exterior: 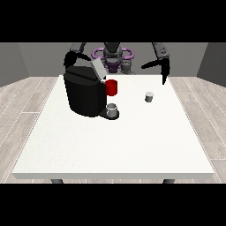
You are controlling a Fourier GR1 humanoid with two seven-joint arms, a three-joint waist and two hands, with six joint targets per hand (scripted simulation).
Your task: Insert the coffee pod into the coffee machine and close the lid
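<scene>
Nearest the camera, our white table (110,150) lies bare. Further back, at about two o'clock from its middle, the small grey pod (149,96) stands alone, not yet picked up. At ten o'clock sits the black machine (84,93), with a grey cup (112,110) on its tray, a red part (111,87) at its front, and the lid (98,69) tilted up. Beyond the pod, the hand at the view's right (164,73) hangs well above and behind it, fingers pointing down; whether they are apart or together we cannot tell. Farthest, the hand at the view's left (69,58) hovers over the machine's back corner, and its fingers look curled, though they merge with the dark body.

Our worries: the pod is small and light, so a descent slightly off centre could tip it or knock it away. Carrying it to nine o'clock, we might clip the raised lid and shut it early.
</scene>
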